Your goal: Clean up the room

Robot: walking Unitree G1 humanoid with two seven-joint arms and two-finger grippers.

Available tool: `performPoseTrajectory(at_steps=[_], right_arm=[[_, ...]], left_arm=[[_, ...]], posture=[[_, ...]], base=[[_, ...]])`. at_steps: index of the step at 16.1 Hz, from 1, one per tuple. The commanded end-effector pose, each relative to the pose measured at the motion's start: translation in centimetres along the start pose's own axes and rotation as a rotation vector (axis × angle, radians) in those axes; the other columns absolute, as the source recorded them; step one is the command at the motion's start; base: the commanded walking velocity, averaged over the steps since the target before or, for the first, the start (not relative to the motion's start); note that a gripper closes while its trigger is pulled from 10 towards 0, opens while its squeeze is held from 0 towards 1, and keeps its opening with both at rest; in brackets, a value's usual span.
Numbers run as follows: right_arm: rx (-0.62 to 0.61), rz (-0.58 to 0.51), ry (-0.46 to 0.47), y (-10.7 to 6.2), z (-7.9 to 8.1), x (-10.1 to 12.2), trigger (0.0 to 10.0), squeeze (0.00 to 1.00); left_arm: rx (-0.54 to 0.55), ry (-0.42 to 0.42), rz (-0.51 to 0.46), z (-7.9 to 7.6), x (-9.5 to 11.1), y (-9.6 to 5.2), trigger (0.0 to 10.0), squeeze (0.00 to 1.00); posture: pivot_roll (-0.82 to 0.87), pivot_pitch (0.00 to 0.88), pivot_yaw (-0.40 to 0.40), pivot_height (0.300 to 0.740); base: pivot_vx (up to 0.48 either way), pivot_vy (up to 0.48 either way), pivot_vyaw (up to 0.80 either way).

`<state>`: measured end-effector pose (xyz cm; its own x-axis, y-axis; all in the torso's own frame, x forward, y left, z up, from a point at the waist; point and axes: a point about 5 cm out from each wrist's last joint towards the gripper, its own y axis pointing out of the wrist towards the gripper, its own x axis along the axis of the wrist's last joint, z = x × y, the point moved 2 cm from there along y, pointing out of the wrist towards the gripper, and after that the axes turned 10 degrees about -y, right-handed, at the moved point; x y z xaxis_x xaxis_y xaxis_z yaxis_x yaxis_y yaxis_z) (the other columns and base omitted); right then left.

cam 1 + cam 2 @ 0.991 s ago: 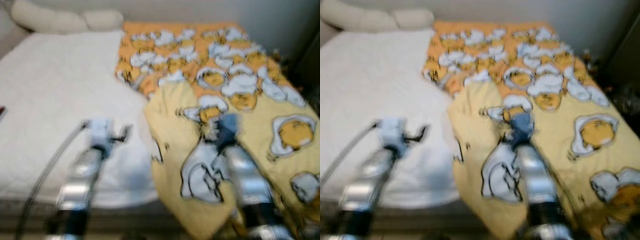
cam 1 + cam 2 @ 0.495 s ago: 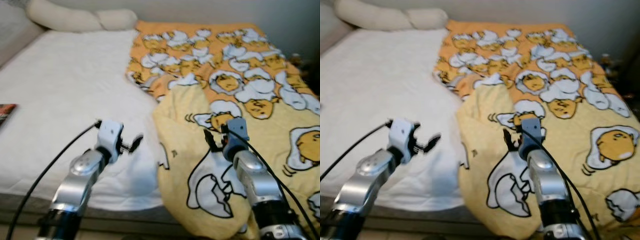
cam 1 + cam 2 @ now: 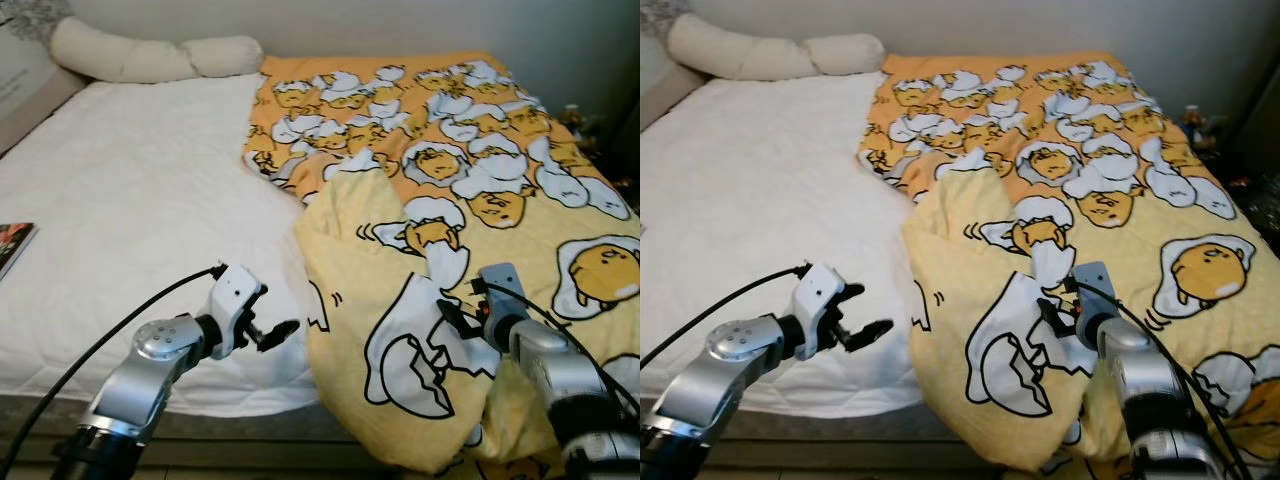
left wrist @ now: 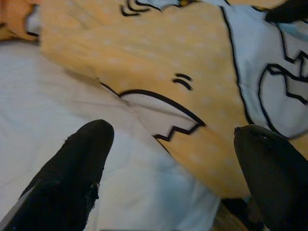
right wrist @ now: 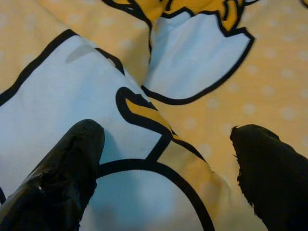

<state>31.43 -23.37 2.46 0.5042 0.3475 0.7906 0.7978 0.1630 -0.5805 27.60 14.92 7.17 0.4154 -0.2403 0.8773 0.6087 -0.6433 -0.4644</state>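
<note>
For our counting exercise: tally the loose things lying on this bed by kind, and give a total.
Pillows: 2
Blankets: 1
Books: 1
Total: 4

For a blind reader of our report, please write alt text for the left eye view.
Two silver robot arms reach over a bed: the left gripper, open, above the white sheet, and the right gripper, open, over a yellow egg-print blanket. A long pillow lies at the head.
</note>
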Motion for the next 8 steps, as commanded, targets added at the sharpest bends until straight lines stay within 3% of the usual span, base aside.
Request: performPoseTrajectory(at_steps=[1, 2, 3, 4, 8], right_arm=[[0.031, -0.011, -0.029, 0.3, 0.2, 0.5, 10.0, 0.0], [0.031, 0.0, -0.029, 0.5, 0.0, 0.4, 5.6, 0.0], [0.029, 0.012, -0.031, 0.7, -0.2, 0.3, 2.4, 0.0], [0.034, 0.02, -0.032, 0.8, -0.2, 0.3, 0.0, 0.0], [0.112, 0.034, -0.037, 1.4, 0.7, 0.4, 0.0, 0.0]], left_arm=[[-0.026, 0.004, 0.017, -0.2, 0.0, -0.3, 10.0, 0.0], [-0.041, 0.008, 0.033, -0.3, -0.1, -0.5, 10.0, 0.0], [-0.05, 0.005, 0.043, -0.4, -0.3, -0.7, 10.0, 0.0], [-0.054, 0.002, 0.054, -0.3, -0.5, -1.0, 10.0, 0.0], [-0.08, -0.011, 0.086, -0.2, -0.8, -1.8, 10.0, 0.0]], posture=[[0.05, 0.0, 0.071, 0.74], [0.05, 0.0, 0.07, 0.74], [0.05, 0.0, 0.07, 0.74], [0.06, 0.0, 0.064, 0.74], [0.07, 0.0, 0.062, 0.74]], base=[[0.0, 0.0, 0.0], [0.0, 0.0, 0.0], [0.0, 0.0, 0.0], [0.0, 0.0, 0.0], [0.0, 0.0, 0.0]])
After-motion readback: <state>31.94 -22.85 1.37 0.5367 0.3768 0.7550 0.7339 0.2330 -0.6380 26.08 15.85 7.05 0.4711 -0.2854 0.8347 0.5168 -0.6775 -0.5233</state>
